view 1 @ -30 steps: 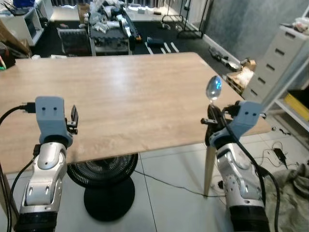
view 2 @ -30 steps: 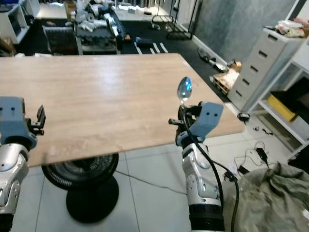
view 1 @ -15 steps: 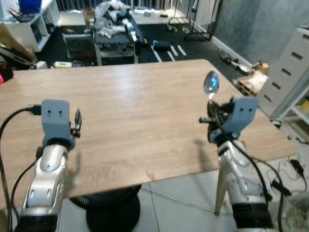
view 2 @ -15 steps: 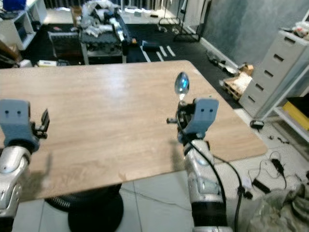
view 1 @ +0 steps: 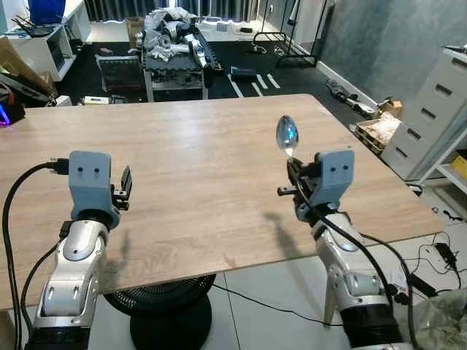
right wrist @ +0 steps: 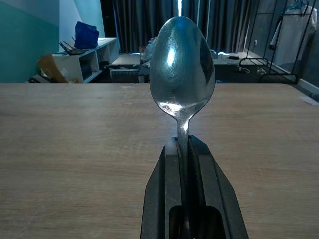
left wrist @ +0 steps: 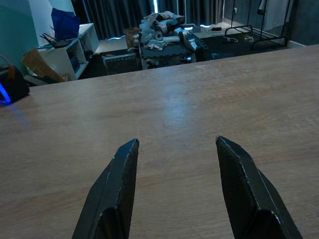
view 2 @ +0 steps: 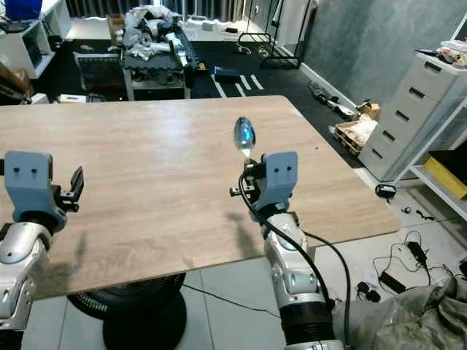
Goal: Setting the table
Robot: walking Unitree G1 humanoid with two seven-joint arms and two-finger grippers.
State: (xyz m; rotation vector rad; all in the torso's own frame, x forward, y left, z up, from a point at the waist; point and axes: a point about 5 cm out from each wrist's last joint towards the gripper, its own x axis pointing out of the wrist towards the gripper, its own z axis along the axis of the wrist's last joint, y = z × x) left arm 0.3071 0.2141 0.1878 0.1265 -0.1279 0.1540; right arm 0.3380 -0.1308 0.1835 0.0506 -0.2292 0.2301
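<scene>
A shiny metal spoon (view 1: 287,135) stands upright, bowl up, with my right gripper (view 1: 295,173) shut on its handle. It hangs over the right part of the bare wooden table (view 1: 197,168). In the right wrist view the spoon (right wrist: 182,69) rises from between the closed fingers (right wrist: 159,189). My left gripper (view 1: 125,187) is open over the table's near left part, holding nothing. Its two fingers (left wrist: 115,184) stand wide apart above the wood in the left wrist view.
A black fan base (view 1: 164,310) stands on the tiled floor under the table. Grey drawers (view 1: 436,102) and shelving are on the right. Beyond the far edge lie a cluttered cart (view 1: 174,40), white shelves (view 1: 44,36) and cables on dark floor.
The camera has come closer and the table now reaches under both arms. My right gripper with the spoon now sits further in over the table. The left gripper stays open.
</scene>
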